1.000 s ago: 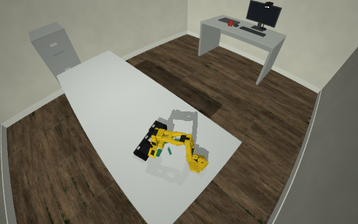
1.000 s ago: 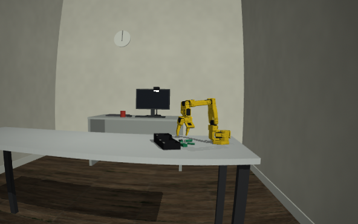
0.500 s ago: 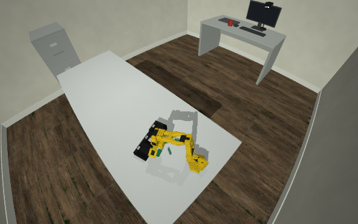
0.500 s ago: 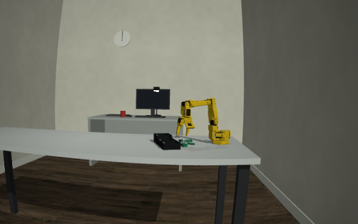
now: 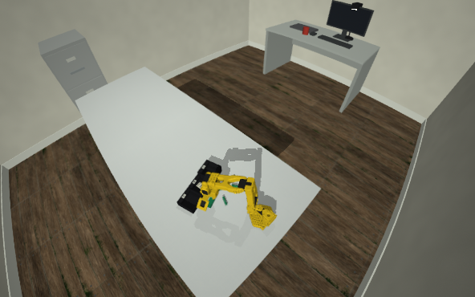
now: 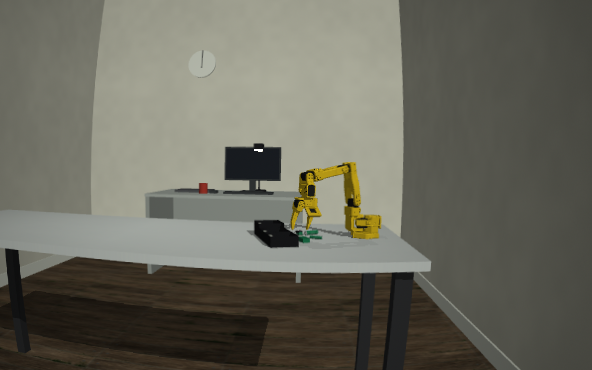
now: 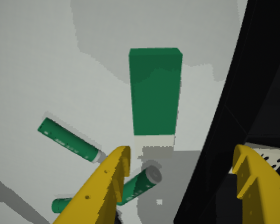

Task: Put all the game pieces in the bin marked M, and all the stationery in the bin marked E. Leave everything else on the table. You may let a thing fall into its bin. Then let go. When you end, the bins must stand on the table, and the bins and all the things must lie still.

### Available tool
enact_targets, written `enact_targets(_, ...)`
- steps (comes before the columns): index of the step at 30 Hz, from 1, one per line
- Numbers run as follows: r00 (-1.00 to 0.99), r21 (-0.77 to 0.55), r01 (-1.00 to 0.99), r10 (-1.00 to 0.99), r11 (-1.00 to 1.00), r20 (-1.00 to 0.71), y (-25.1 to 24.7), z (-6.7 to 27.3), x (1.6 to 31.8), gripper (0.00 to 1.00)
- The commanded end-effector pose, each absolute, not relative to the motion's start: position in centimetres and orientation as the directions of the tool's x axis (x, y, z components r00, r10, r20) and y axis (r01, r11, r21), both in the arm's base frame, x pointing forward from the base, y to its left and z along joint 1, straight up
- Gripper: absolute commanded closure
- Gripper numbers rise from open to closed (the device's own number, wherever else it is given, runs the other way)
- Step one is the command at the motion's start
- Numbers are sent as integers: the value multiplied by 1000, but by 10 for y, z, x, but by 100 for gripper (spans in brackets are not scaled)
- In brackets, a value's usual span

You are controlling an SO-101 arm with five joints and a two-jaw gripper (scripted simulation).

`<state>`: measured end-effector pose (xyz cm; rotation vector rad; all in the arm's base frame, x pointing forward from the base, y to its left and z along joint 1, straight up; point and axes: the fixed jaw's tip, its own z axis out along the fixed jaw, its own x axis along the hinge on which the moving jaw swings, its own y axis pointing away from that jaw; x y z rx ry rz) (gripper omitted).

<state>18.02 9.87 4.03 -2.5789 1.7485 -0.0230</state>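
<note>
My gripper hangs open and empty a little above the table, right beside the black bins. It also shows in the top and exterior views. Below it a flat green block with a white end lies on the table next to the bin wall. Three green marker-like cylinders lie to the left: one apart, two partly under my left finger. A white dotted domino lies inside the bin behind my right finger. The bin letters are not readable.
The black bins stand in a row left of the arm's base. The green things lie between bins and base. The table's edge is close behind the base.
</note>
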Motion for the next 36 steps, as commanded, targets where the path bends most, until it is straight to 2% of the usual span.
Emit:
enact_targets(1, 390, -61, -919, -921, -389, -7, 102, 37, 183, 73)
enact_targets(25, 390, -61, -919, -921, -389, -7, 102, 17, 182, 73)
enact_targets(26, 390, -17, -921, -921, -390, -2, 100, 9, 178, 73)
enact_targets(36, 390, -17, -921, -921, -390, -2, 100, 9, 178, 73)
